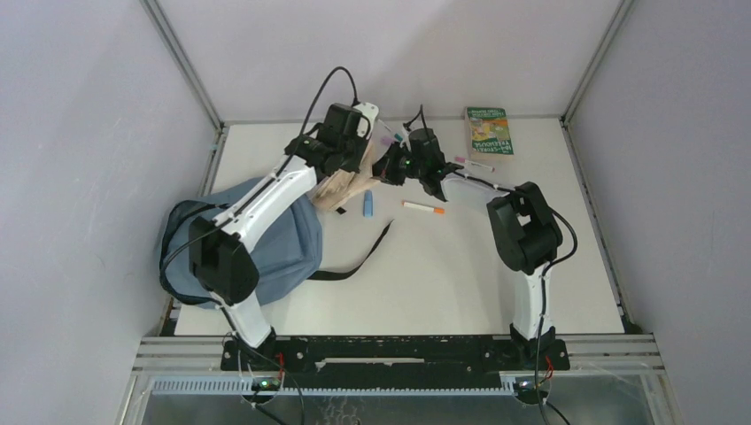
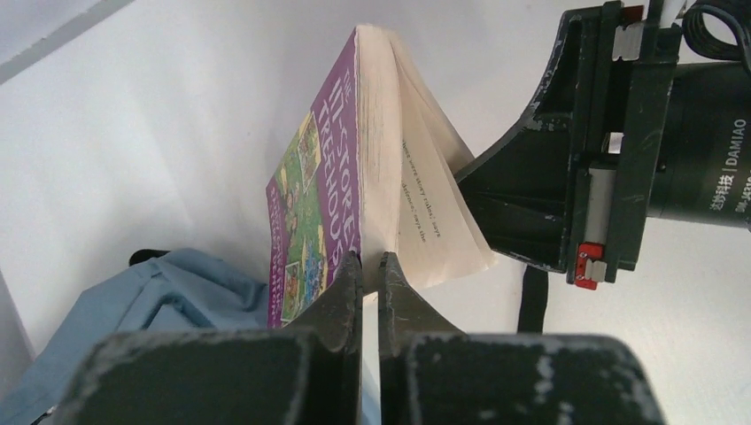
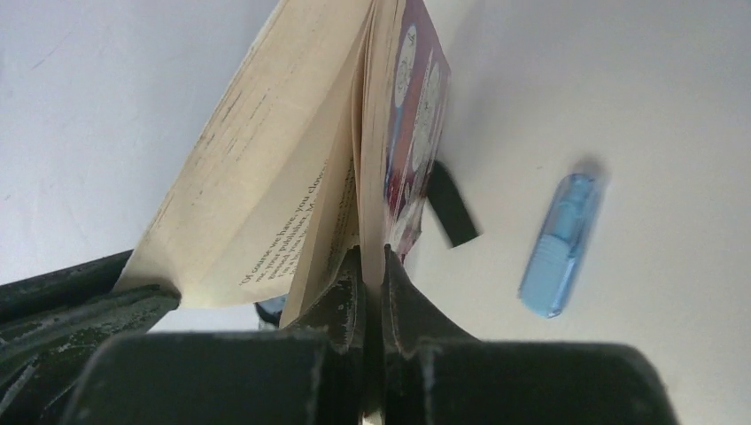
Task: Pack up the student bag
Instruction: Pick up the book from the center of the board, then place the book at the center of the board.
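Student bag (image 1: 297,237) sits left; wrist views show left hand (image 2: 370,262), right hand (image 3: 373,257) pinching book (image 2: 305,212).

Robotics lab cell, bare white walls (image 1: 390,53), aluminium corner posts (image 1: 181,60), white table (image 1: 460,274), metal mounting rail (image 1: 390,350)

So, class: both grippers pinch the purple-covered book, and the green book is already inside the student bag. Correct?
No. The top view shows the green book lying on the table, outside the student bag. The left gripper and right gripper do pinch the purple-covered book.
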You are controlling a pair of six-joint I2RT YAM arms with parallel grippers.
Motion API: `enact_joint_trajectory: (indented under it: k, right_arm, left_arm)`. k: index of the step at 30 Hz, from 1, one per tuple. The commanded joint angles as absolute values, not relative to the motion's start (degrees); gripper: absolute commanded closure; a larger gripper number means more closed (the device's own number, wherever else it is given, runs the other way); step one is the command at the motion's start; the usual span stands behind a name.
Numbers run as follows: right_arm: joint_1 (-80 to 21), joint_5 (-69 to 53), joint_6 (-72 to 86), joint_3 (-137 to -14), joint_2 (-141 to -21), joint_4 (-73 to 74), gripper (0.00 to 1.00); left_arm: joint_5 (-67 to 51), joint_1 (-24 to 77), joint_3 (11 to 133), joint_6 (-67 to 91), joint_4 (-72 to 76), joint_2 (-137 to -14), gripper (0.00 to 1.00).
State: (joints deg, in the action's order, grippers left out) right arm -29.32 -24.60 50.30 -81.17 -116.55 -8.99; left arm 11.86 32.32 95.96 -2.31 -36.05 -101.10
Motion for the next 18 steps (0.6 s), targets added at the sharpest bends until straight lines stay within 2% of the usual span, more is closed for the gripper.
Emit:
enact_joint_trajectory:
  k: [1,8,11,14,17,18]
  right_arm:
    - [-29.1,-29.7,49.9,-82.5,-107.0,-12.8,1.00]
    - [-27.9,-32.7,46.6,-75.9,-92.3,-7.8,1.00]
    - [-25.1,-34.0,46.7,-68.2,-84.9,-7.5,1.00]
    - [-21.3,-38.2,45.8,-58.6,-77.1,-7.3,1.00]
    - [-17.8,-41.7,41.6,-52.4,-68.5,-0.8,1.00]
    - [-16.5,-41.2,41.3,-49.7,-65.2,2.0,1.00]
  left_arm:
    - [13.1,33.0,98.1,-0.4,-35.5,-89.2,1.00]
    - [5.9,36.8,96.5,4.3,-35.7,-80.3,1.00]
    - [-1.1,40.5,93.8,6.9,-34.3,-78.5,1.00]
    - [-1.4,47.0,92.3,8.7,-33.3,-78.8,1.00]
    - [-4.0,52.5,92.1,11.6,-32.0,-80.7,0.99]
    - [-7.0,53.4,92.5,12.6,-31.8,-81.6,0.91]
